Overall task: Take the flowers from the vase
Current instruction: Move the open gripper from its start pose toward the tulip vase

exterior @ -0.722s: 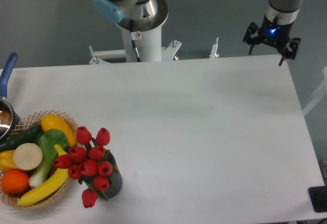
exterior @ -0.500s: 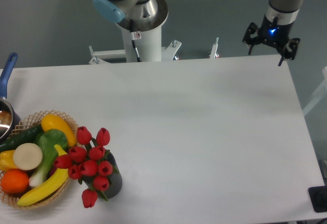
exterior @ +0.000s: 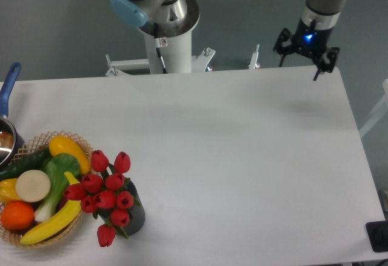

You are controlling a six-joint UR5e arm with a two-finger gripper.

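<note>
The flowers (exterior: 107,194), a bunch of red tulip buds with green leaves, stand in the vase (exterior: 134,217), a short dark cylinder at the table's front left. My gripper (exterior: 299,63) hangs open and empty over the table's far right edge, a long way from the flowers. A blue light shows on its body.
A woven basket (exterior: 60,234) of fruit and vegetables sits right beside the vase on its left. A blue-handled metal pot (exterior: 7,96) is at the left edge. The arm's white base column (exterior: 170,48) stands behind the table. A dark object (exterior: 377,236) lies at the front right corner.
My gripper has moved a little to the left along the table's far edge. The flowers and vase have not moved.
</note>
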